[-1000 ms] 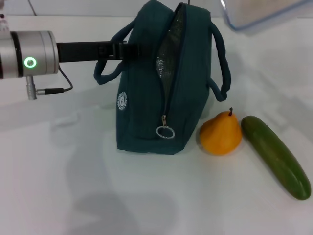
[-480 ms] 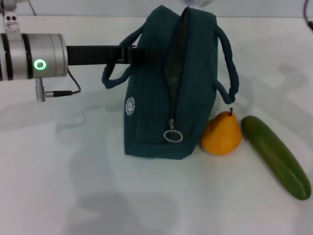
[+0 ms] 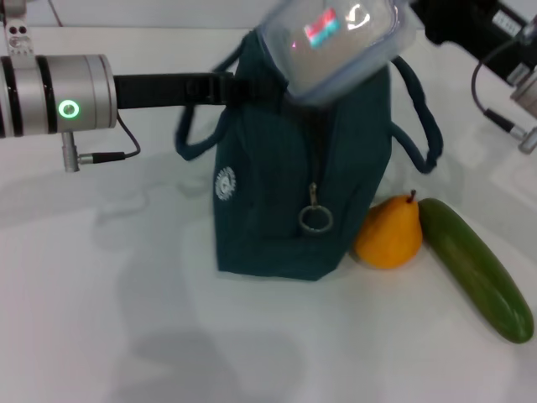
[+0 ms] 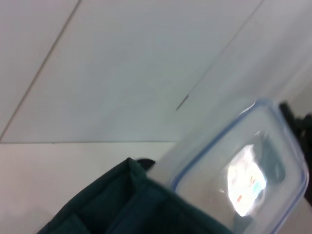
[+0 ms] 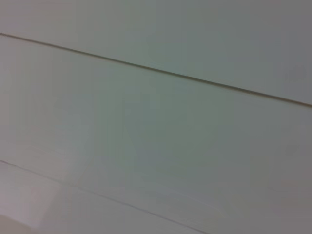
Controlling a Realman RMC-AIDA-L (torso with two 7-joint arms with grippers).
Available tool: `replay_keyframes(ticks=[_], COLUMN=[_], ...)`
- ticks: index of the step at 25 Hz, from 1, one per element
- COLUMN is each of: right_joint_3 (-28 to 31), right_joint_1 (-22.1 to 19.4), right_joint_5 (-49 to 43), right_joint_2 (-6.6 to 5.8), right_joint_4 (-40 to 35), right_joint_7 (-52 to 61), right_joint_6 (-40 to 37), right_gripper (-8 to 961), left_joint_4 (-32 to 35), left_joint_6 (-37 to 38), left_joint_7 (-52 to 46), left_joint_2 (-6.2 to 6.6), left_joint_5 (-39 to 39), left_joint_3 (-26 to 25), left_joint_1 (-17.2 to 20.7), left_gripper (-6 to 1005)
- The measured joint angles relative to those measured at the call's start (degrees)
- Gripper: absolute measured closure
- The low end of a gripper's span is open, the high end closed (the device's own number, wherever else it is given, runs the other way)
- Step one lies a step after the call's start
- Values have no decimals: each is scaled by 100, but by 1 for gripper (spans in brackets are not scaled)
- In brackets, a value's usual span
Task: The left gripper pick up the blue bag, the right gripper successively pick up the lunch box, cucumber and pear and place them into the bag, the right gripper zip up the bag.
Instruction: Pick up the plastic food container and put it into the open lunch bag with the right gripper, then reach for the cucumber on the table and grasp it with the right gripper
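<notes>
White table (image 3: pixel 168 336), pale panelled wall (image 5: pixel 156 122)

The left arm (image 3: pixel 50 92) ends in a broad silver cuff with dark bands and a glowing green ring light (image 3: pixel 69 109) on its side. Under the cuff, a small metal plug (image 3: pixel 70 158) sticks down, and a thin black cable (image 3: pixel 117 143) loops from it back up toward the cuff. A slim black bar (image 3: pixel 168 88) with a squarish clamp block runs on from the cuff. The right arm (image 3: pixel 470 25) is black, with a white label (image 3: pixel 509 17), a black cable (image 3: pixel 491 59) and a silver fitting (image 3: pixel 527 88) beyond it.
</notes>
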Motion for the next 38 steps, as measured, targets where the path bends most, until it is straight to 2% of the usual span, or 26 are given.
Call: replay_keyframes(ticks=[12,23,28,30,34,38], right_joint_3=[-466,-650,-686,-686,-686,-682], right_joint_1=[21,52,-68,-223,-784,-1317], right_joint_5=[-32,-26,-8,-10,-65,-661], right_joint_2=[1,0,-1,-17,-129,-455], right_joint_4=[-122,-293,-469,-698,-1286,-1874], right_joint_7=[-129,114,201,194,-31,-394], right_joint_6=[733,946,937,899,863,807], right_gripper=[807,801,594,550,462,374], left_joint_4=[-2,-4,-5,-4,-4,-4], left_joint_6=[-167,-253,-348,-378,-388,-389], left_joint_7=[54,111,158,171,176,177], left_joint_2=[9,17,16,13,18,18], left_joint_5=[-77,-35,-31,-32,-46,-54], left_joint_3=[0,-6,-4,-2,-7,-8], left_joint_1=[35,12,19,34,93,147], left_gripper=[961,961,961,961,961,961])
